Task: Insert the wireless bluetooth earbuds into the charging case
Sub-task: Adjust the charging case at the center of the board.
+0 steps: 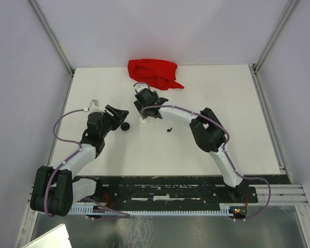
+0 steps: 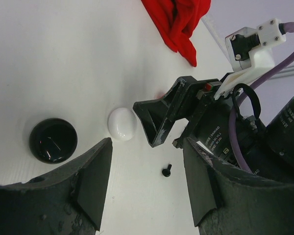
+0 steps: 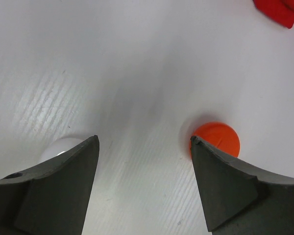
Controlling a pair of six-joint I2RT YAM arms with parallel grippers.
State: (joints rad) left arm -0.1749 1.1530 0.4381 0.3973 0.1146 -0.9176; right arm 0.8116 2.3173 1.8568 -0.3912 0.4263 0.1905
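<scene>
Your right gripper (image 3: pixel 144 147) straddles bare table (image 3: pixel 137 58): orange case (image 3: pixel 217 138) just beside one finger, white case (image 3: pixel 61 147) by the other. Black case (image 2: pixel 53 140) sits near. Black earbud (image 2: pixel 166 170) lies unobstructed. Red cloth (image 1: pixel 152 74) occupies the far edge.

Counted one black case (image 2: pixel 53 140), one white case (image 2: pixel 122 124), one orange case (image 3: pixel 216 138), one tiny black earbud (image 2: pixel 166 171), one red cloth (image 1: pixel 152 72).

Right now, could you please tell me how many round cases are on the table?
3: a black case by the left claw; a white case and an orange case, one at each finger of the right claw. Others may be hidden.
</scene>
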